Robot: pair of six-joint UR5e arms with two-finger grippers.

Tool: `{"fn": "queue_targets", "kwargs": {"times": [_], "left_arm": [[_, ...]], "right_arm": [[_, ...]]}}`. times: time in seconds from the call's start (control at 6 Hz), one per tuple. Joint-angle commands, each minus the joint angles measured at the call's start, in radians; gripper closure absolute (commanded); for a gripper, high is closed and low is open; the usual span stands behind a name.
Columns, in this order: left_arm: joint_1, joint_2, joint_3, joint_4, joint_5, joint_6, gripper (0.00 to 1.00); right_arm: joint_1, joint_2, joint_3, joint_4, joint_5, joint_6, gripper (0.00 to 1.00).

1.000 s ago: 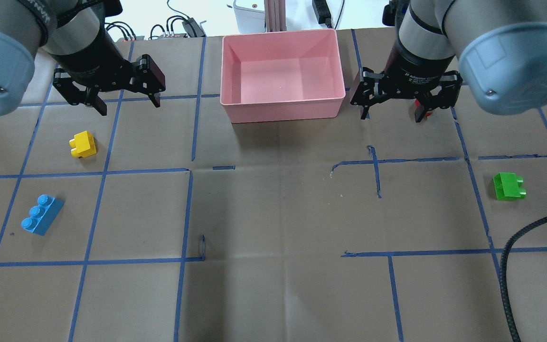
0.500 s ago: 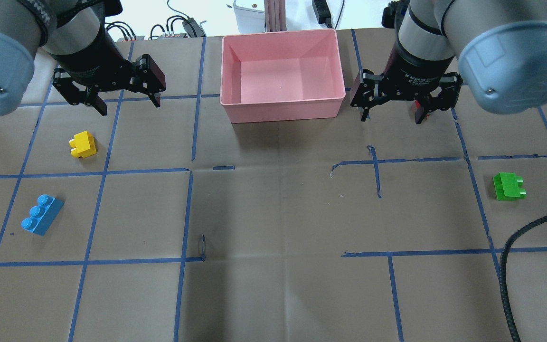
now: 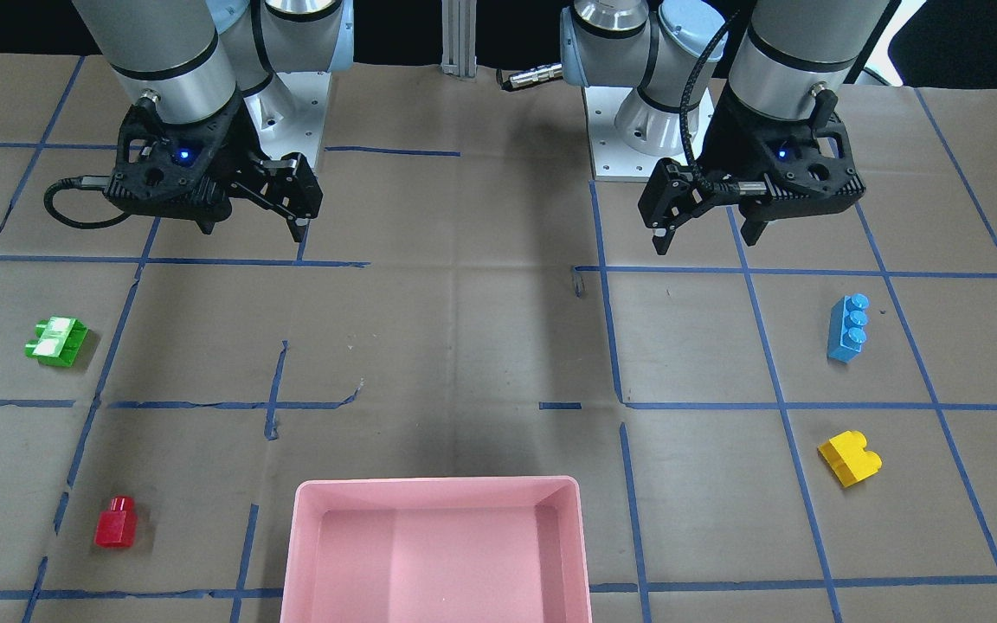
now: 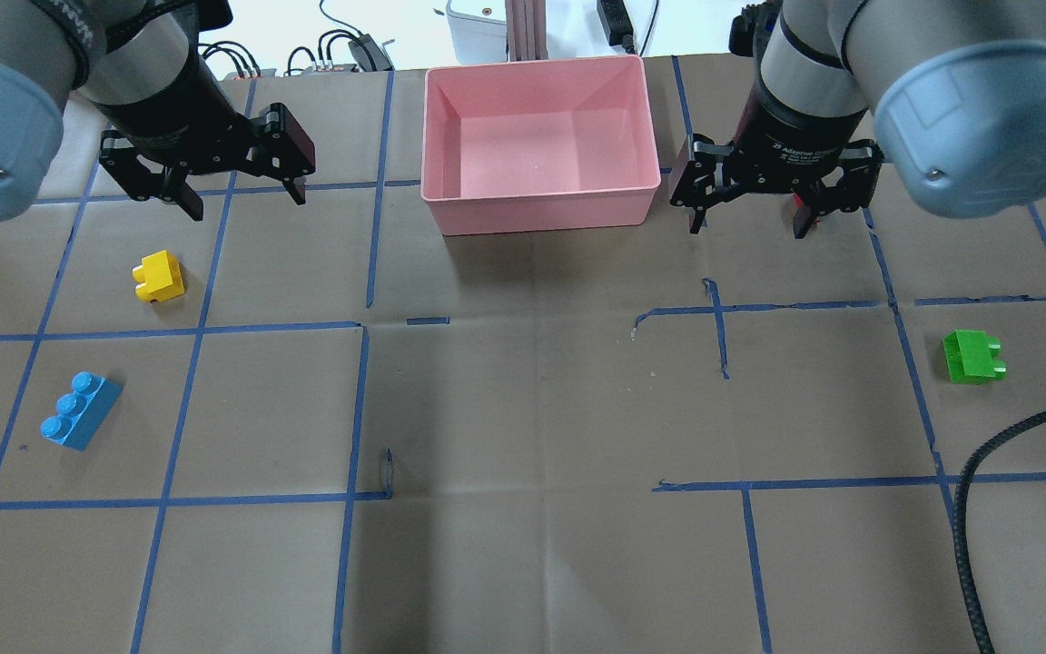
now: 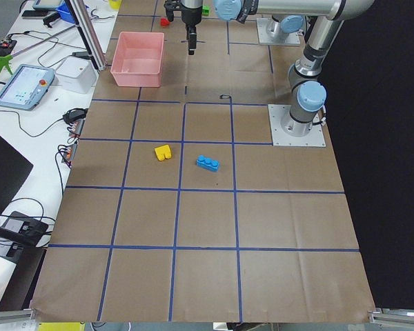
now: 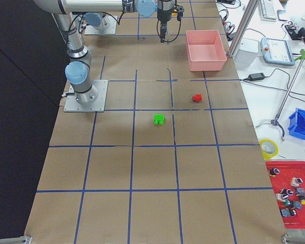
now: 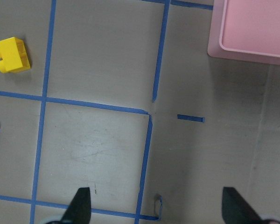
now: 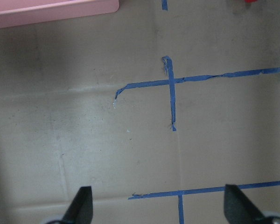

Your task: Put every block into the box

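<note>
The pink box (image 4: 541,218) stands at the table's far middle, with nothing in it; it also shows in the front view (image 3: 434,486). The yellow brick (image 4: 159,276) and the blue brick (image 4: 80,421) lie on the left. The green brick (image 4: 972,355) lies on the right. The red brick (image 3: 115,522) lies beside the box and is mostly hidden behind my right gripper in the overhead view. My left gripper (image 4: 248,204) hangs open and empty above the table, beyond the yellow brick. My right gripper (image 4: 747,227) hangs open and empty, over the red brick in the overhead view.
A black cable (image 4: 986,509) curls over the table's near right corner. The two arm bases (image 3: 637,130) stand at the robot's side of the table. Blue tape lines grid the brown paper. Cables and devices lie beyond the far edge.
Both arms have shifted only slightly. In the overhead view the red brick shows less behind my right gripper's finger. The bricks and the box have not moved.
</note>
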Motion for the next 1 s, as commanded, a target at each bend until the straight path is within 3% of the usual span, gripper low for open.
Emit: {"fn": "queue_targets", "kwargs": {"times": [0.0,0.67,0.83], "left_arm": [[0.052,0.006,-0.015,-0.002,0.011,0.069,0.0],[0.623,0.032,-0.132,-0.009,0.01,0.784,0.0],[0.715,0.032,-0.135,-0.005,0.01,0.914,0.0]], "right_arm": [[0.001,0.004,0.0,0.003,0.001,-0.001,0.0],[-0.065,0.017,0.023,-0.01,-0.035,-0.056,0.0],[-0.155,0.01,0.028,0.008,-0.038,-0.261,0.0]]}}
